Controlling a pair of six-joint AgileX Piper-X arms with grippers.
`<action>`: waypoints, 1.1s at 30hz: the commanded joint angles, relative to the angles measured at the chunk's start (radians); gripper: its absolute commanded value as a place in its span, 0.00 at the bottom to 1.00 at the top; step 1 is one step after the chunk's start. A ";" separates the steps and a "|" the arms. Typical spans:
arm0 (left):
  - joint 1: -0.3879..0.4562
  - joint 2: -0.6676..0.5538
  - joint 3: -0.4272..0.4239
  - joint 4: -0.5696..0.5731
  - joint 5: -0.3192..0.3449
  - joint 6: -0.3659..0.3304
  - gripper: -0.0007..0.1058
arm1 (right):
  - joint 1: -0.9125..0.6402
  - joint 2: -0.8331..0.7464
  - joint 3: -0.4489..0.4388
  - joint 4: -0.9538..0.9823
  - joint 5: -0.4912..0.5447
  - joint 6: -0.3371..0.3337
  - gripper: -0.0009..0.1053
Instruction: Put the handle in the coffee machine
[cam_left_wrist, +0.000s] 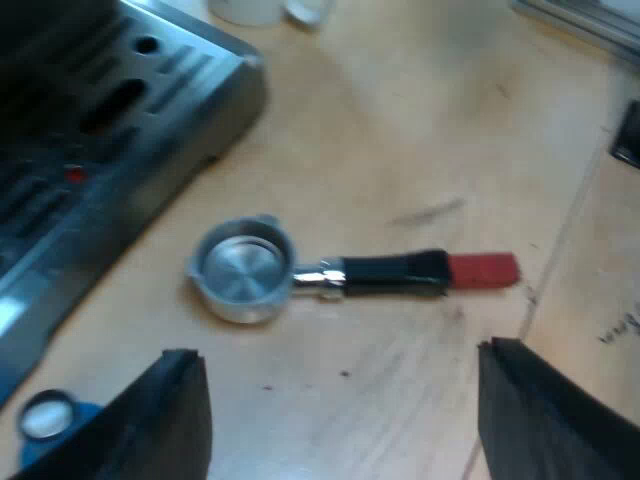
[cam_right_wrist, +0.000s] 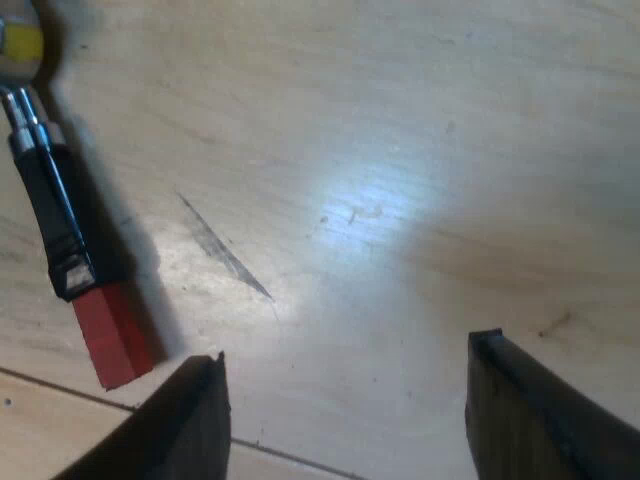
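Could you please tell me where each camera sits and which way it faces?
Left wrist view: rides the left arm, facing down at the loose metal holder on the table beside the espresso machine; the open left hand shows.
Right wrist view: rides the right arm, facing down at the table; the open right hand shows.
Shared: the holder's red-ended handle.
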 joint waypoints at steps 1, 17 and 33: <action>-0.042 0.025 -0.007 0.003 0.003 0.004 0.60 | 0.096 0.023 -0.009 -0.058 0.071 0.055 0.51; -0.092 0.113 -0.007 -0.003 -0.120 0.022 0.76 | 0.479 0.270 -0.009 -0.152 0.271 0.143 0.51; -0.162 0.117 -0.007 0.020 -0.045 0.045 0.76 | 0.525 0.432 -0.004 -0.227 0.271 0.186 0.51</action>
